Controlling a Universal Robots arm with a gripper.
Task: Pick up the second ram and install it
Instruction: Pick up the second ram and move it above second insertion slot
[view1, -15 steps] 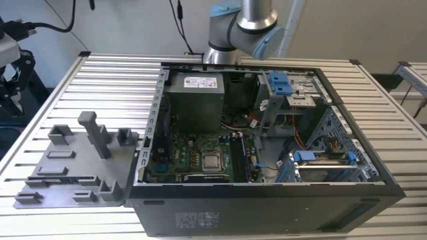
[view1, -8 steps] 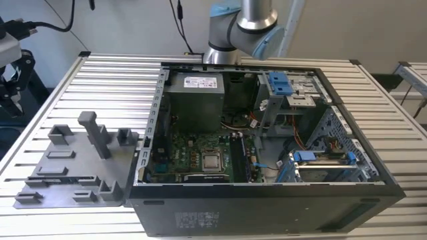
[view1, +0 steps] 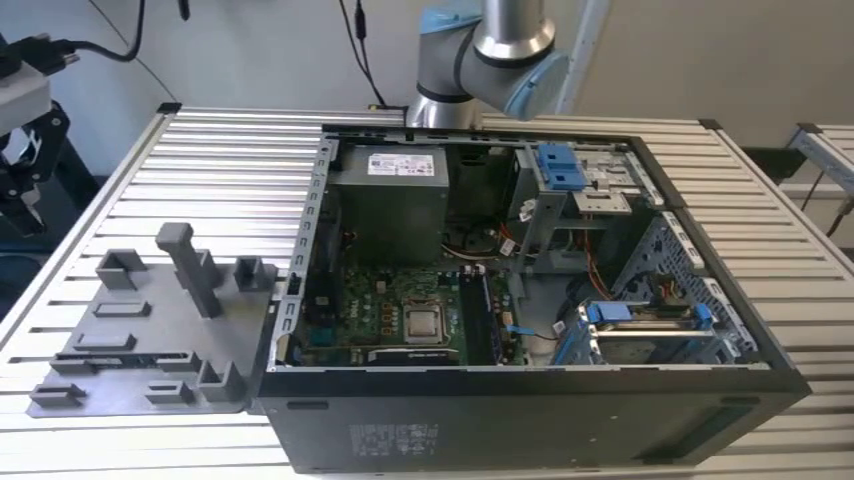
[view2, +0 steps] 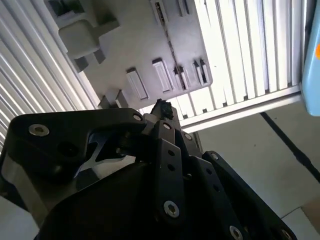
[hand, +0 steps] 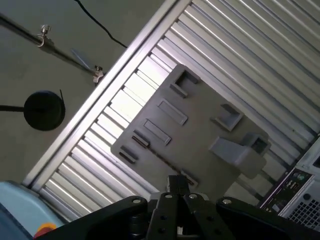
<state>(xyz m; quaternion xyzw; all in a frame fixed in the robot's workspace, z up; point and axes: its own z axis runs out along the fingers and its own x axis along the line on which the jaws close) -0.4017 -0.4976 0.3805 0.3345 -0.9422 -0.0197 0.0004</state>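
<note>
Slatted metal table (view1: 214, 150) carries an open computer case (view1: 534, 420) on the exterior view's right. A grey fixture plate (view1: 147, 330) lies just beside it on the exterior view's left. The arm (view1: 514, 30) rises at the far edge of the case. The gripper (hand: 177, 186) hangs above the plate, jaws drawn closed together. The second ram (hand: 167, 162) appears as a slim dark strip seated edge-on in the plate, on its near side, apart from the gripper.
</note>
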